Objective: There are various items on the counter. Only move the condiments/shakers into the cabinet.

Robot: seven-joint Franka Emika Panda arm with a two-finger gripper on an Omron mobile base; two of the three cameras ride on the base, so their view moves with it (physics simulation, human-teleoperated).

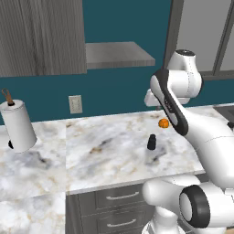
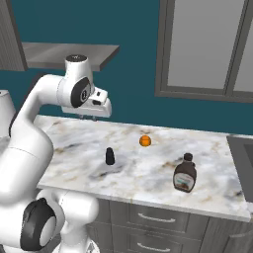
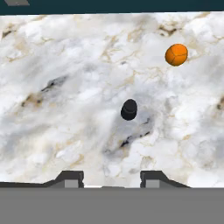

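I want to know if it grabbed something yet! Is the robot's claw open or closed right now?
Gripper: open and empty, above the counter; the black shaker stands below it, untouched.

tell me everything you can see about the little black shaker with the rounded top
The black shaker is small, with a solid black body that stands out against the marble and a rounded black top. It stands upright on the counter, near the middle of the slab, alone: nothing touches it. The orange ball lies apart, further back. From the hand view its black cap sits ahead of the gripper, which hangs above.
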